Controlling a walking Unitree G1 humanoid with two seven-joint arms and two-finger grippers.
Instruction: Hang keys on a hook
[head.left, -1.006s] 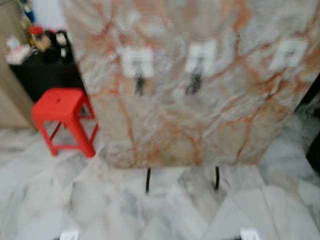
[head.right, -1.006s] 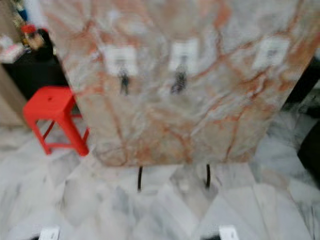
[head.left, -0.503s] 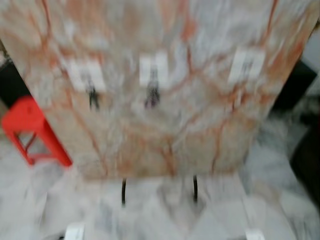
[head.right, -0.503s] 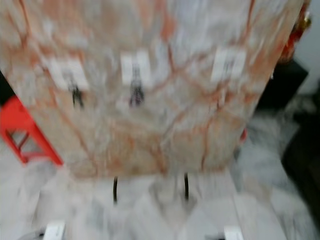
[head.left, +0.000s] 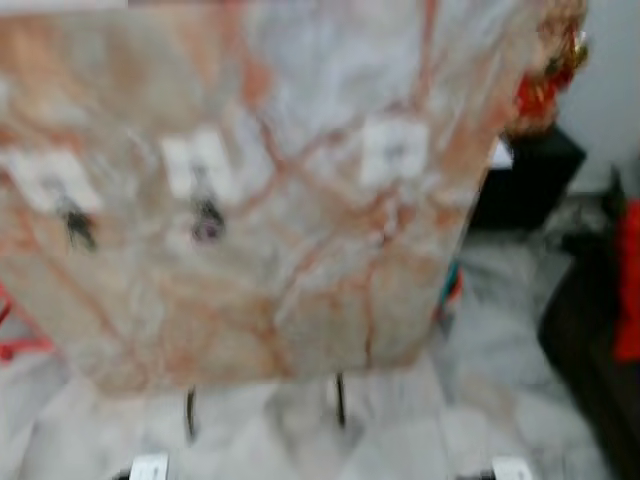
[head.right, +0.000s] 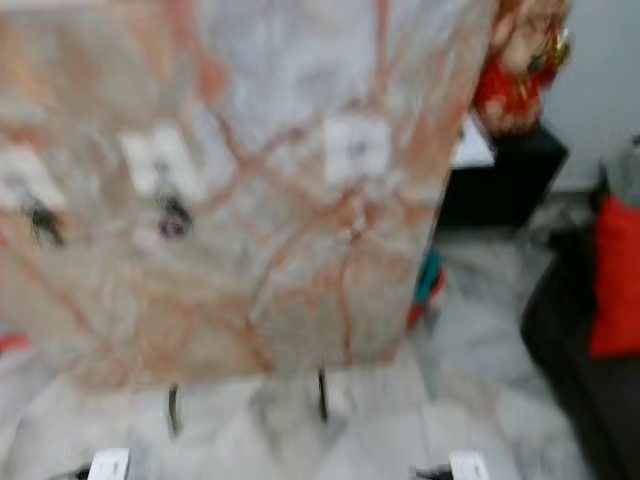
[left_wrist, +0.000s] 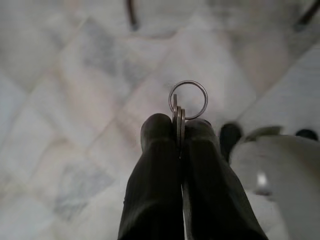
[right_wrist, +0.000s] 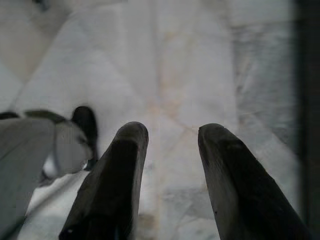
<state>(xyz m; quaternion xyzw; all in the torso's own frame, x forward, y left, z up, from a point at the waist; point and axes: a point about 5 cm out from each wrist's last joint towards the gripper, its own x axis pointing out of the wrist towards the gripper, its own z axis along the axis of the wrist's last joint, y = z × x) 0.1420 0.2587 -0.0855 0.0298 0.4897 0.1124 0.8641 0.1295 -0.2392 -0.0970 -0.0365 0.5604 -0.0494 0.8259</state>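
A tall marble-patterned board (head.left: 250, 200) on thin black legs stands before me, blurred. It carries three white hook plates: the left one (head.left: 45, 180) and the middle one (head.left: 200, 165) each have a dark thing hanging below, and the right plate (head.left: 393, 150) looks bare. In the left wrist view my left gripper (left_wrist: 179, 129) is shut on the keys (left_wrist: 179, 117), whose silver ring (left_wrist: 188, 99) sticks out past the fingertips above the marble floor. My right gripper (right_wrist: 170, 137) is open over the floor with nothing between its fingers.
A black cabinet (head.left: 525, 180) with red and gold ornaments (head.left: 545, 70) stands to the right behind the board. A dark seat with a red cushion (head.right: 615, 275) is at the far right. A sliver of the red stool (head.left: 10, 345) shows at the left edge. White marble floor (head.left: 500, 300) lies all around.
The whole view has swung to the right, so the board and the red stool have slid leftward and the black cabinet and red cushion have come in on the right. Everything is blurred.
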